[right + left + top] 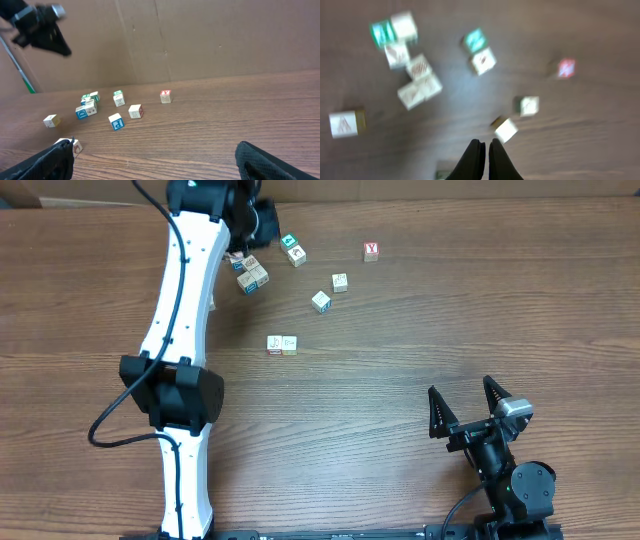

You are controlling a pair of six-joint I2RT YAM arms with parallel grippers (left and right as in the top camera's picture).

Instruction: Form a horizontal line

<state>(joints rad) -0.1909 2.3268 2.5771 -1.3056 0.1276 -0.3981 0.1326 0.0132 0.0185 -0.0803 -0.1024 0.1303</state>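
Note:
Two pale wooden cubes (282,345) sit touching side by side as a short horizontal line in the middle of the table. One of them shows at the lower left of the right wrist view (76,146). More pale cubes lie loose behind: one (321,301), another (340,282), and a cluster (253,272) by the left arm. My left gripper (484,149) hovers high over the far cluster, shut with nothing between its fingers. The left wrist view is blurred. My right gripper (468,402) stands open and holds nothing, near the front right, well away from all cubes.
A cube with a red Y (371,251) lies far right of the group. A teal-faced cube (289,242) touches a pale one (297,256) at the back. Another cube (343,124) lies apart to the left, hidden under the left arm (180,310) from overhead. A cardboard wall (200,40) backs the table.

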